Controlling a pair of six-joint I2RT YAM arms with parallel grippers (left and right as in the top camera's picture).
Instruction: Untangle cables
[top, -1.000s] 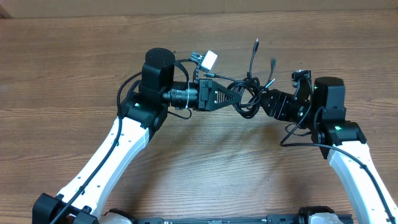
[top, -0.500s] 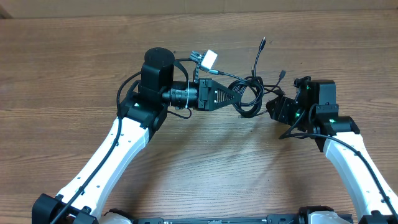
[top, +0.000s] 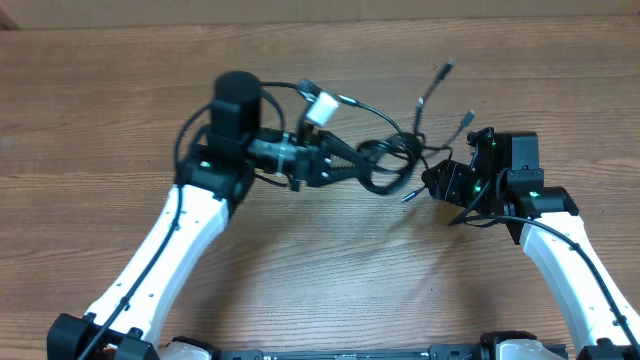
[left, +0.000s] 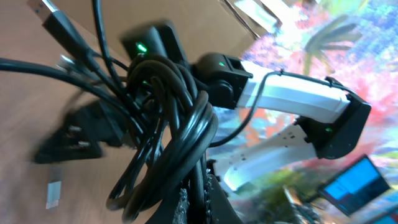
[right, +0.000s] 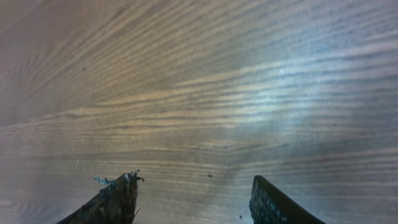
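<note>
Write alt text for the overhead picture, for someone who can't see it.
Seen from above, a robot's left gripper clamps a knotted bundle of thin black cables at a wooden table, with loose plug ends sticking out. The right gripper sits open just to the bundle's right, holding nothing.

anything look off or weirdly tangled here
Only the cables: they form one knotted clump pinched in the shut left gripper, with loose plug ends sticking out at odd angles. The right gripper is open above the table, holding nothing. No damage or spill shows.
</note>
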